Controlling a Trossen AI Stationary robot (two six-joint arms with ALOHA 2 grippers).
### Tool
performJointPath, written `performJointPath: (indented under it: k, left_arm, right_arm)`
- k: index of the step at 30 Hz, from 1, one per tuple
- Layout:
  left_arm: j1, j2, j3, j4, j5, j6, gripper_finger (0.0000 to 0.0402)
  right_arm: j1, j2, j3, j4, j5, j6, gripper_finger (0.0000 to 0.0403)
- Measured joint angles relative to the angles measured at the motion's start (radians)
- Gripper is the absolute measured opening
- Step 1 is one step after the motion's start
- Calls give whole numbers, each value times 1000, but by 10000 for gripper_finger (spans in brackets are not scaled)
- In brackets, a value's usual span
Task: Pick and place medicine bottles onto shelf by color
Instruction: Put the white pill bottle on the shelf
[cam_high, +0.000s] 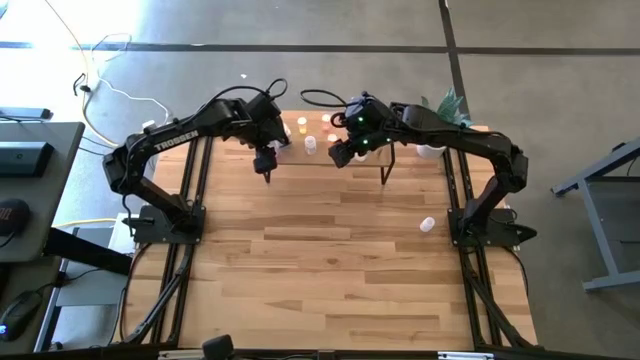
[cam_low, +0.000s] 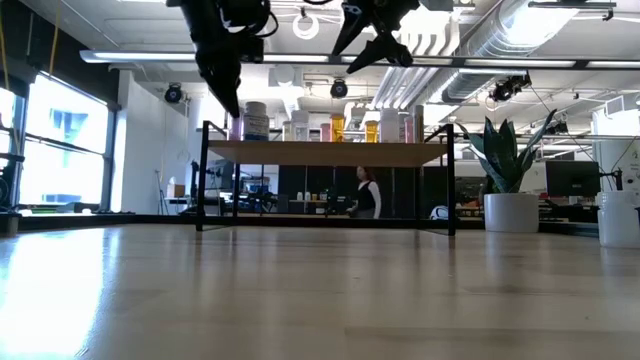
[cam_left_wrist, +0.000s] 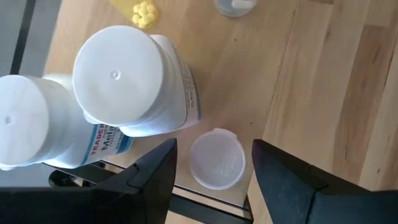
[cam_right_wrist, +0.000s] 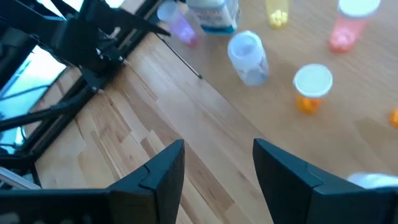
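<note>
Two dark fingers (cam_left_wrist: 149, 180) of my left gripper (cam_high: 267, 172) stand apart, and between them, lower down, I see a small bottle with a pale cap (cam_left_wrist: 216, 158). I am not holding it; the fingers are parted around it with nothing gripped. It stands upright on the shelf (cam_left_wrist: 323, 81), near the shelf's edge. At about 10 o'clock from it are two big white bottles (cam_left_wrist: 134, 84), close together, one with a printed label.

My right gripper (cam_high: 341, 154) hangs over the shelf too, its fingers (cam_right_wrist: 158, 171) open and empty. Beyond them stand a clear bottle with white cap (cam_right_wrist: 247, 57), an orange bottle (cam_right_wrist: 311, 87) at 3 o'clock of it, and a pink bottle (cam_right_wrist: 348, 25) further away.

From above, one small white bottle (cam_high: 428, 224) lies alone on the table (cam_high: 330, 270), at about 4 o'clock from the shelf, near the right arm's base.

I judge these small bottles are light, hard plastic, smooth and round, so they can slip or tip easily. The best hold is across the body just under the cap, with gentle pressure. The one lying down may roll, so I should take it across its middle.
</note>
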Motion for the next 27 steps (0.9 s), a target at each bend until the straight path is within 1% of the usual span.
performJointPath:
  k: [12,21,23,25,27]
  left_arm:
    - [-6,-69,0,-1,2,-7,200]
    - [-11,-167,0,-1,3,-37,200]
    - [-16,-193,0,-1,4,-50,200]
    - [-23,-221,0,-1,18,-64,200]
    - [-26,-247,0,-1,73,-81,200]
  right_arm:
    - [-22,-9,0,-70,-1,-24,181]
    - [-9,-32,0,-182,-3,-17,181]
    - [4,-34,0,-209,-3,-41,181]
    - [22,-34,0,-249,-2,-87,181]
    - [44,-34,0,-280,-3,-116,181]
